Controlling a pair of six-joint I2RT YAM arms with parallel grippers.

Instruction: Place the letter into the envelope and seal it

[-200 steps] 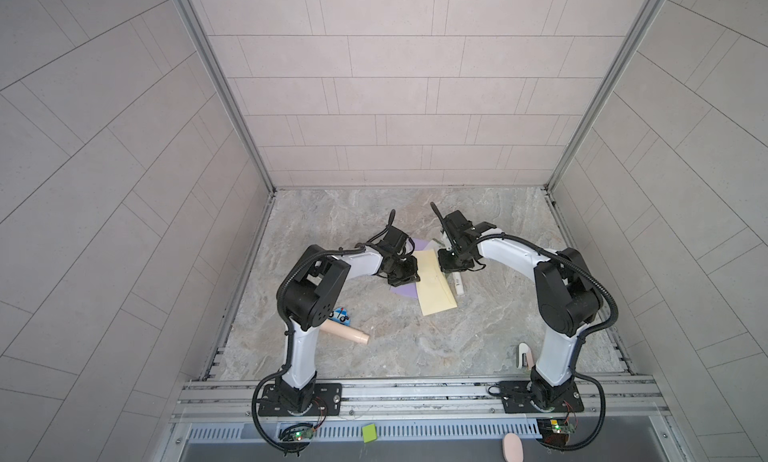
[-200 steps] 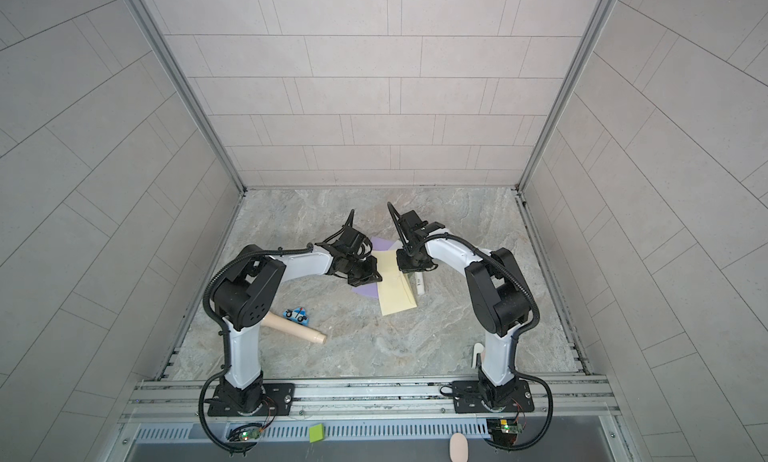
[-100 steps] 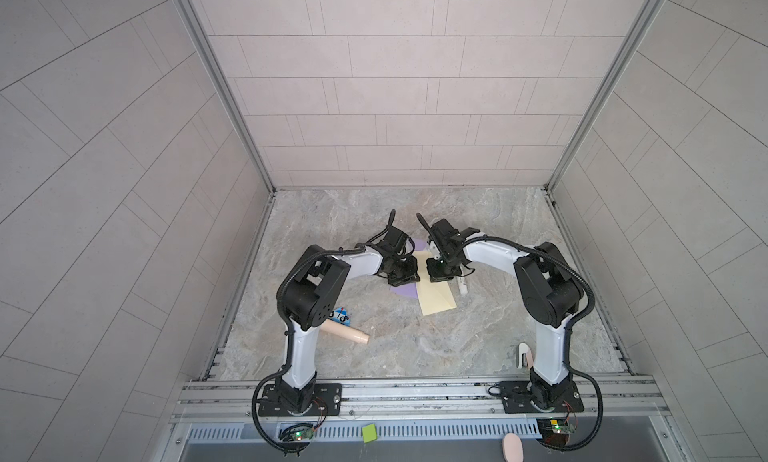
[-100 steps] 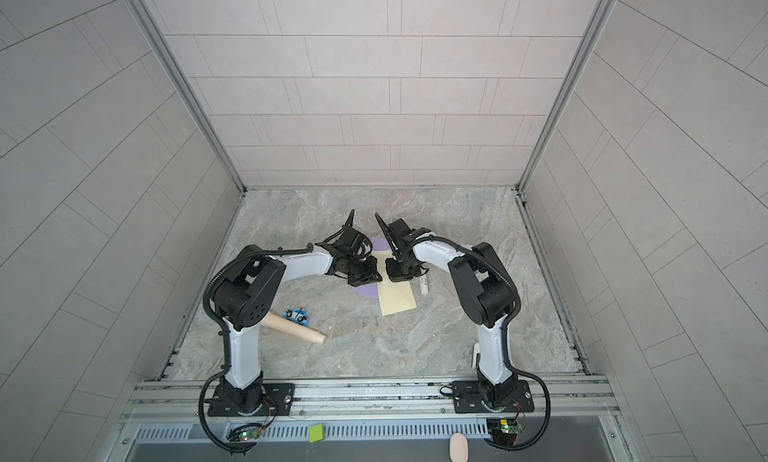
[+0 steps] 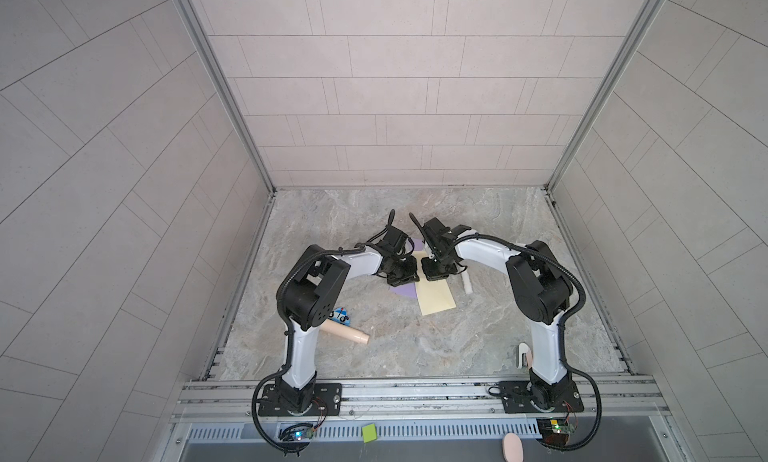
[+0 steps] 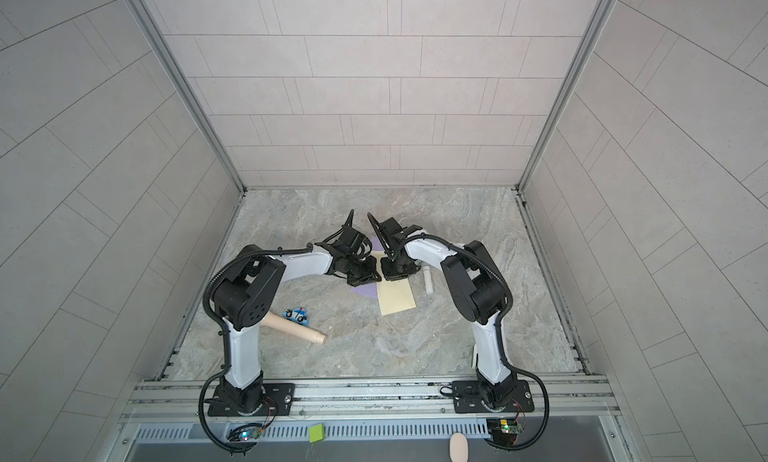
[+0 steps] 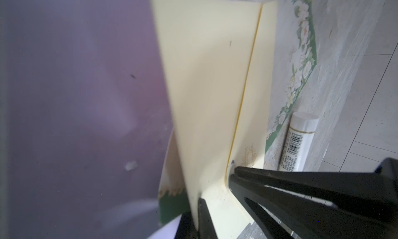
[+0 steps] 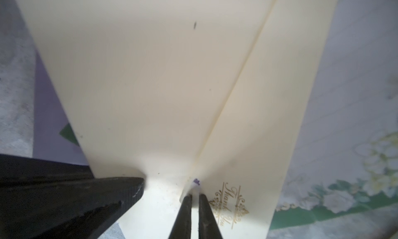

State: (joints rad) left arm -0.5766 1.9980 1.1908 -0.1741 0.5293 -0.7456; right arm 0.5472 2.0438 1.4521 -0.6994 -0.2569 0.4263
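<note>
The cream envelope [image 5: 434, 299] [image 6: 397, 299] lies mid-table with "Thank You" printed in gold on it. My left gripper [image 5: 405, 275] [image 7: 195, 207] is shut on the envelope's [image 7: 204, 76] upper layer, which curves up off the table. Right beside it, my right gripper [image 5: 434, 270] [image 8: 195, 194] is pinched on the thin edge at the envelope's [image 8: 150, 76] seam. The letter [image 7: 301, 61] [image 8: 355, 98], a lined sheet with a green floral border, lies flat and mostly hidden under the envelope. I cannot make it out in the top views.
A purple sheet [image 5: 405, 291] [image 7: 75, 87] sticks out from under the envelope on the left. A white glue stick [image 5: 467, 282] [image 7: 299, 141] lies just right of the papers. A blue toy car [image 5: 340, 314] and a wooden cylinder [image 5: 347, 333] lie front left.
My right gripper has moved left from the envelope's right side to just beside the left gripper, and its jaws have closed on the envelope's edge. The left arm has not moved.
</note>
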